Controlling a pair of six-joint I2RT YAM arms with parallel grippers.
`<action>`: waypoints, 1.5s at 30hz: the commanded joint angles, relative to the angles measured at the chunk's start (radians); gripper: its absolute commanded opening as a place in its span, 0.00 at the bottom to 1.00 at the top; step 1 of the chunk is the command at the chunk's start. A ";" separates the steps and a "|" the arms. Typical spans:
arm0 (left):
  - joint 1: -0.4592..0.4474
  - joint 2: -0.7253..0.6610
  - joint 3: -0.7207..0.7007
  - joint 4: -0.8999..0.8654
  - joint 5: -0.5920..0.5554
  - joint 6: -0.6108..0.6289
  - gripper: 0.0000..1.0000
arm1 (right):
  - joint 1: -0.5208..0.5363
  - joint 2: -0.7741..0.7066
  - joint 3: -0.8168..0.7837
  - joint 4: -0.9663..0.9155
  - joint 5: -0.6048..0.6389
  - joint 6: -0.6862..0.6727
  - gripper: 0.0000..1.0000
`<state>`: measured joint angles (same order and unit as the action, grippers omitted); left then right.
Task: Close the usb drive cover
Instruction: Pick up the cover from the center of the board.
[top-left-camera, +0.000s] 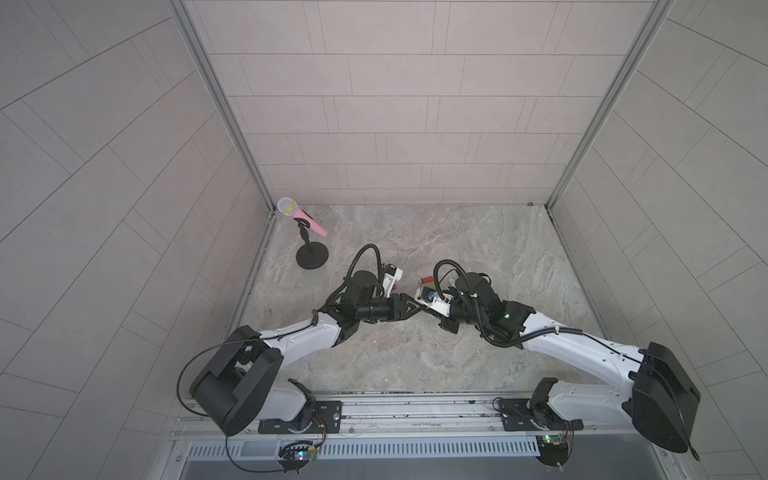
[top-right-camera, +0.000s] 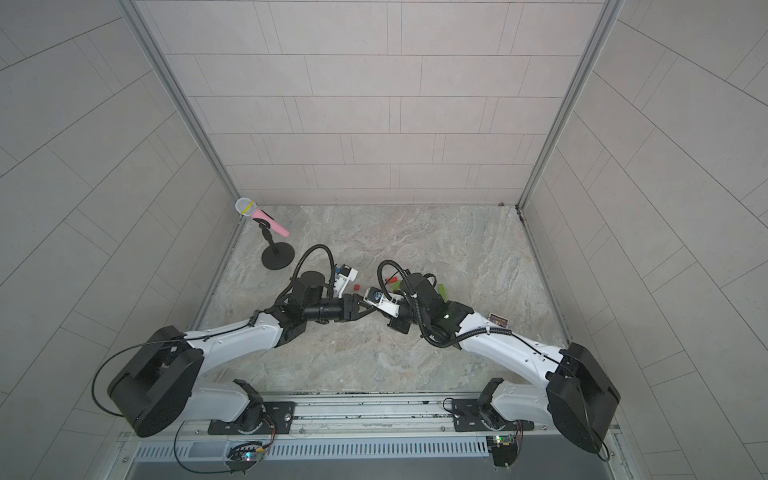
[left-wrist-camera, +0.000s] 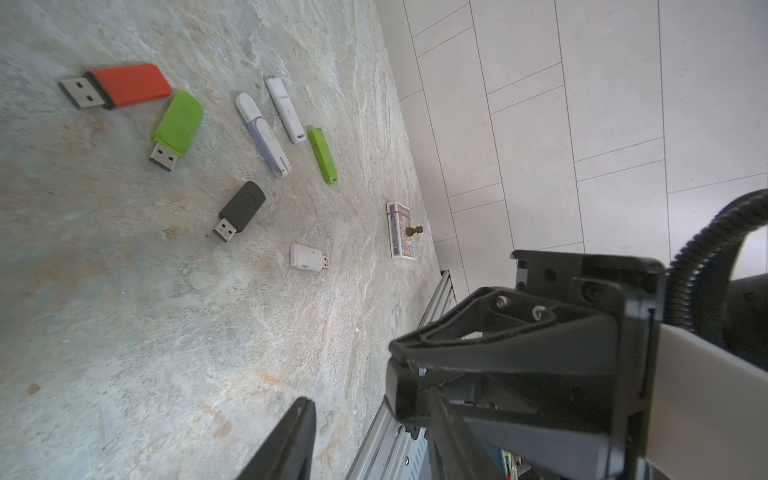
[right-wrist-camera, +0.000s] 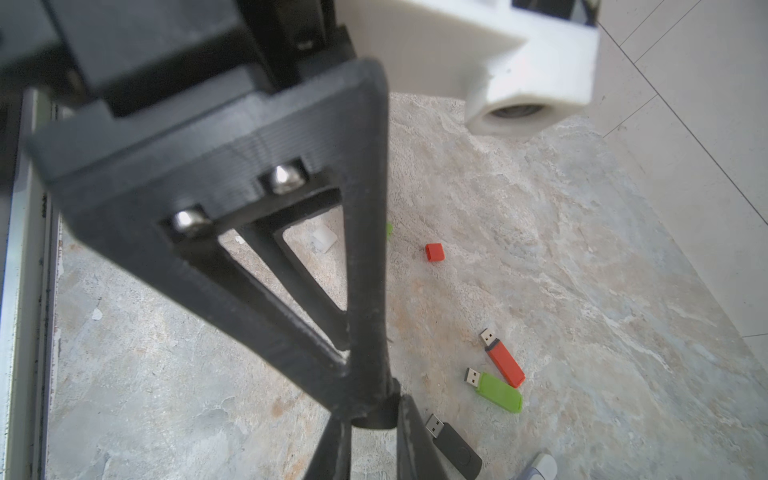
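Left wrist view, left pincer (left-wrist-camera: 370, 397): jaws apart, bare table (left-wrist-camera: 124, 332) showing between them, nothing held. Close only once a cap sits squarely between the fingers.
Red cap (right-wrist-camera: 434, 252): loose on the table, left of the drives and apart from them, on the far side of the meeting tips. Likely the piece you need. Grip its closed end so the mouth faces the plug.
Right pincer (right-wrist-camera: 374, 417): partly open, its tip against the left pincer's above mid-table.
Red drive (left-wrist-camera: 120, 85): flat, right of centre, plug bare. The green drive (left-wrist-camera: 176, 126) is just beside it. The black drive (left-wrist-camera: 241, 210) and white drive (left-wrist-camera: 307, 257) lie nearer, the white one further right. All are uncapped. Pin the body, line cap and plug on one axis, push straight; a tilted cap will likely jam.
Left wrist view alone: every drive laid out; in both top views the right arm (top-right-camera: 490, 336) covers most.
Right wrist view alone: the tips meeting, and a white piece (right-wrist-camera: 324, 239) on the near side of the red cap.
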<state>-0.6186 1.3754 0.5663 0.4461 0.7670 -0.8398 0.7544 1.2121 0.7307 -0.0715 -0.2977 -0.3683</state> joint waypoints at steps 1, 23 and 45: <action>-0.004 0.012 0.027 0.051 0.028 -0.008 0.49 | 0.002 0.004 0.009 0.019 -0.026 0.010 0.19; -0.004 0.054 0.035 0.070 0.074 -0.022 0.28 | 0.010 0.030 0.028 0.061 -0.071 0.037 0.19; 0.055 -0.020 -0.025 0.052 0.013 -0.030 0.10 | -0.089 -0.083 -0.048 -0.005 0.010 0.032 0.34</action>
<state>-0.5907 1.3945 0.5613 0.4877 0.7982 -0.8677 0.7097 1.1652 0.6983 -0.0589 -0.2951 -0.3397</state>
